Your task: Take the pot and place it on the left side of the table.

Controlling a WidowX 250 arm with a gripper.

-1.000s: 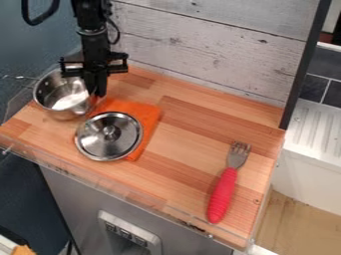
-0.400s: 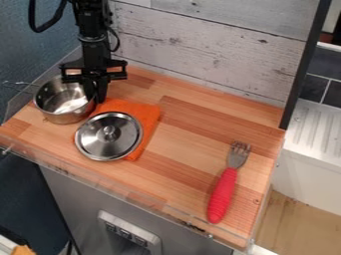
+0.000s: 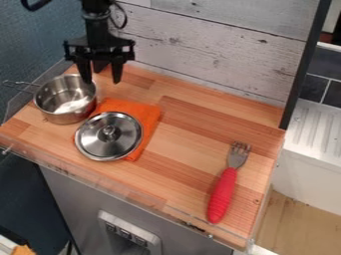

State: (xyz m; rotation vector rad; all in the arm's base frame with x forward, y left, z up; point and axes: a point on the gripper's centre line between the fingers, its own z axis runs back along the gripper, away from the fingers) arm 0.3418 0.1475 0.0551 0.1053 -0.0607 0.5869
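Observation:
My gripper (image 3: 101,79) hangs at the upper left of the camera view, open, its two fingers apart with nothing held between them. Just below and to its left stands the steel pot (image 3: 65,108), upright at the left end of the wooden table (image 3: 186,129). One fingertip overlaps the pot's upper right rim in the view; I cannot tell whether they touch. The pot's wire handle points left, over the table's edge.
Right of the pot, a steel lid (image 3: 108,136) lies partly on an orange cloth (image 3: 150,118). A fork (image 3: 223,191) with a red handle lies at the right. A clear low barrier (image 3: 100,179) runs along the front edge, and a plank wall (image 3: 213,50) stands behind.
The gripper has opened and risen slightly away from the pot's right rim. Between the first two frames the pot settled slightly lower in view; since then it has stayed put.

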